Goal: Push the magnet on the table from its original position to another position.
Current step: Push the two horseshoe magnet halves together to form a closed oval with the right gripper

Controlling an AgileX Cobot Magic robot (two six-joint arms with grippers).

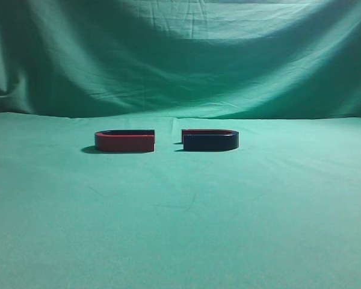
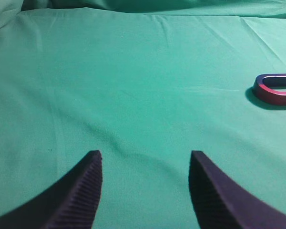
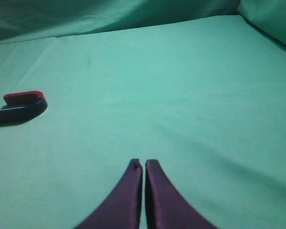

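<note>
The magnet (image 1: 210, 139), a low U shape with a dark navy side wall and thin reddish top rim, lies on the green table (image 1: 180, 229), right of centre. In the right wrist view it (image 3: 20, 106) lies far to the left of my right gripper (image 3: 144, 164), which is shut and empty over bare cloth. My left gripper (image 2: 145, 157) is open and empty, low over the cloth. Neither gripper shows in the exterior view.
A same-sized U-shaped magnet with a red side wall (image 1: 124, 141) lies a short gap left of the navy one, open ends facing. It shows at the right edge of the left wrist view (image 2: 275, 89). A green cloth backdrop (image 1: 180, 54) hangs behind the table.
</note>
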